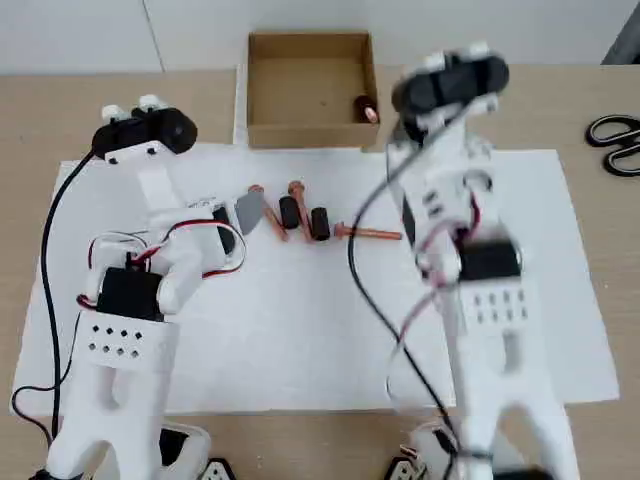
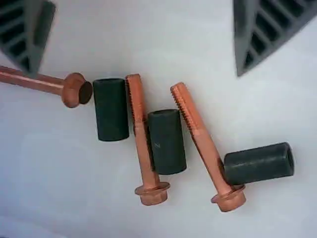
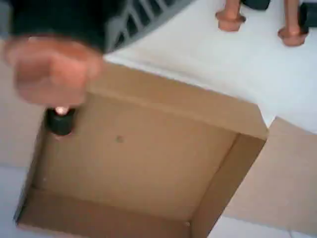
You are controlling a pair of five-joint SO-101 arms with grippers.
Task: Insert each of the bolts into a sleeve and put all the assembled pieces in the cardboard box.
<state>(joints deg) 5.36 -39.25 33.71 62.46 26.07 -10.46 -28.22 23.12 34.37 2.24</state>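
Bolts (image 2: 203, 144), three in number, lie loose among three dark sleeves (image 2: 167, 141) on the white sheet (image 1: 300, 330) at the counter's centre, with the left claw (image 2: 138, 59) hanging over them, its jaws spread wide and nothing between them. At 12 o'clock on the counter (image 1: 60, 110) stands the open cardboard box (image 1: 300, 40). There the right claw (image 3: 84, 42) pinches an assembled bolt (image 3: 52, 69) just outside the box's 3 o'clock wall.
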